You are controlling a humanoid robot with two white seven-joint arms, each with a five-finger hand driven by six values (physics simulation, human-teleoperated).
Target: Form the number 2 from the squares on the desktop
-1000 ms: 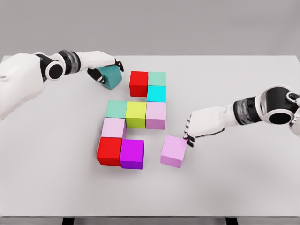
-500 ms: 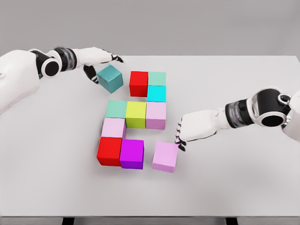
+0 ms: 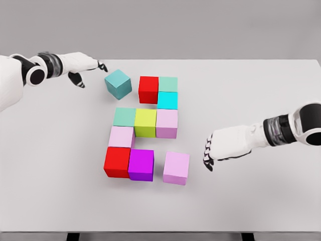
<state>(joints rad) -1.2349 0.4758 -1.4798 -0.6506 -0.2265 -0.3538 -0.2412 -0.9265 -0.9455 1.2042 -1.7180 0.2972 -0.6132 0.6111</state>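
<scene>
So the 2 is mostly there from where I'm sitting. Going left to right: my left hand point(image 3: 83, 64) sits at the far left of the table point(image 3: 261, 90), fingers relaxed and spread, holding nothing, palm turned toward the blocks.

Just right of it is the teal block point(image 3: 118, 84), twisted out of line and a small gap short of the red block point(image 3: 148, 89). That one should be the top-left piece, I'd guess, so it needs squaring up and sliding in.

The top row then runs red, pale green block point(image 3: 168, 84), with the cyan block point(image 3: 167, 100) under the green. The middle row is a green block point(image 3: 124, 116), the yellow block point(image 3: 145, 123) and a pink block point(image 3: 167, 123), all snug. A pale pink block point(image 3: 121, 136) drops down the left side to the second red block point(image 3: 117, 161) and the purple block point(image 3: 141, 164).

The last pink block point(image 3: 176, 167) is near the purple one but not touching, slightly skewed. Needs a nudge left to close the bottom row.

My right hand point(image 3: 220, 147) hangs just right of it, clear of the block, fingers loosely open and empty, arm coming in from the right edge.
</scene>
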